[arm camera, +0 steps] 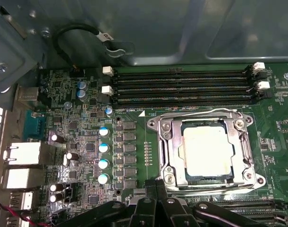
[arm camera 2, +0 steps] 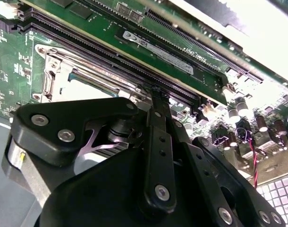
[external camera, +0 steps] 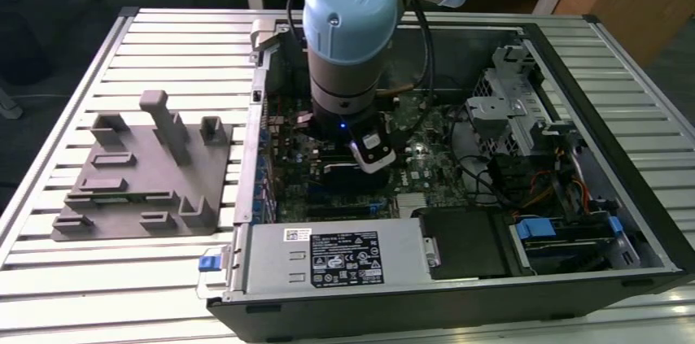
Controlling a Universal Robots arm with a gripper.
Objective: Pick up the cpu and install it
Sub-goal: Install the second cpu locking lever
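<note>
Pale silver square cpu sits flat inside metal-framed motherboard socket, just beside black memory slots; seated, so install looks largely done. Black gripper hangs just above board at near edge of socket, fingers pressed together, pinching nothing. Blue-capped robot arm stands upright inside open black computer case, blocking socket in exterior view. Grey fixture lies on slatted table, on exterior view's left. Socket latch state hard to make out.
</note>
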